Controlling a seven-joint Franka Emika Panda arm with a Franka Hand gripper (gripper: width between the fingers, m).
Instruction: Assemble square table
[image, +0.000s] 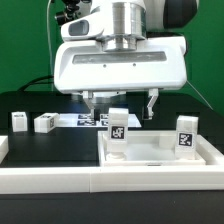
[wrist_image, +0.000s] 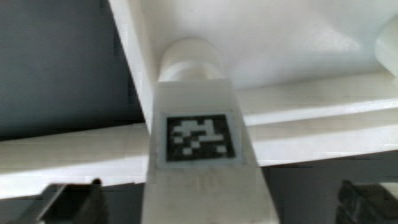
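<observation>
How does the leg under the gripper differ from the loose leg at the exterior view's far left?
The leg under the gripper stands on the table top; the far-left leg sits on the black surface, off the top. The open gripper hangs above the leg under the gripper and well away from the far-left leg. Both are small white blocks bearing a black-and-white tag.

The square top (image: 160, 160) and leg (image: 118, 130) look smooth white plastic, the work surface (image: 50, 150) matt black.

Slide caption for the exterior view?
Open gripper over one upright leg on the white square tabletop; a second leg stands at the exterior view's right, two loose legs at its left.
</observation>
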